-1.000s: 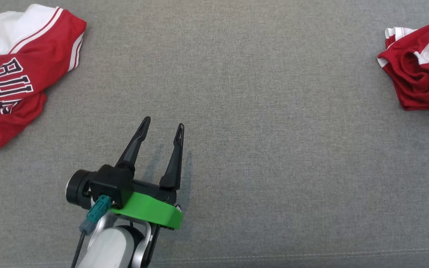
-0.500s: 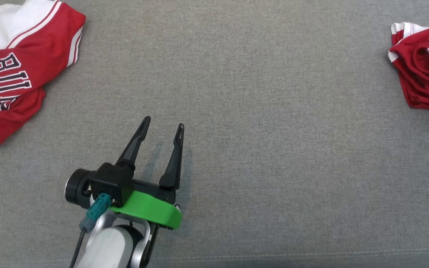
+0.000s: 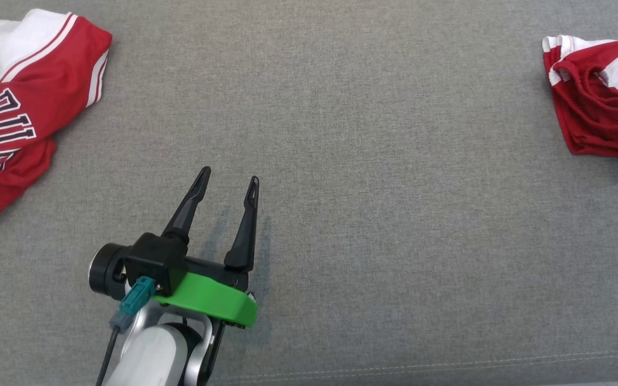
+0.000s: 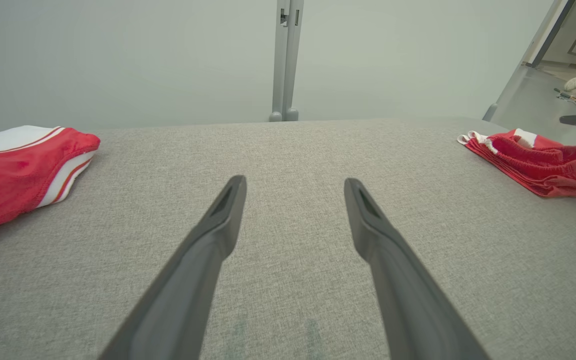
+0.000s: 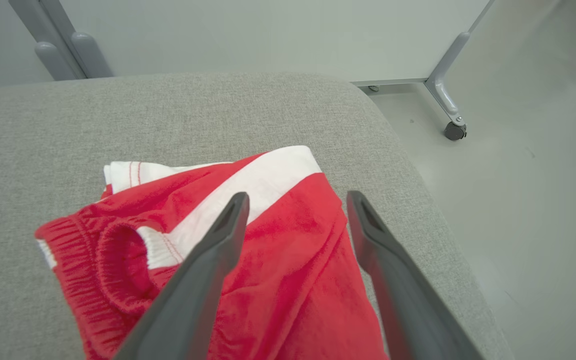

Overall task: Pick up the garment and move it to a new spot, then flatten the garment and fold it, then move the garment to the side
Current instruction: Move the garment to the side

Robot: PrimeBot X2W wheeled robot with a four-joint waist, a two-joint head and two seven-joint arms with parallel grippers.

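Observation:
The garment, red shorts (image 3: pixel 598 112) with white stripes and an elastic waistband, lies bunched at the far right of the grey padded surface (image 3: pixel 395 187). In the right wrist view my right gripper (image 5: pixel 295 200) hovers open just over the shorts (image 5: pixel 293 260), with nothing between its fingers. My left gripper (image 3: pixel 228 179) stands open over bare grey fabric at the lower left, well away from the shorts (image 4: pixel 538 160). Its fingers (image 4: pixel 218 235) hold nothing.
A red and white jersey (image 3: pixel 14 107) with black lettering lies crumpled at the far left, also in the left wrist view (image 4: pixel 13 170). The surface's right edge drops to the floor (image 5: pixel 518 150) beside a partition leg on a caster (image 5: pixel 453 127). A partition post (image 4: pixel 285 60) stands behind.
The shorts have changed shape and lie lower and flatter at the right. The head view has shifted a little. My left gripper has stayed open in place.

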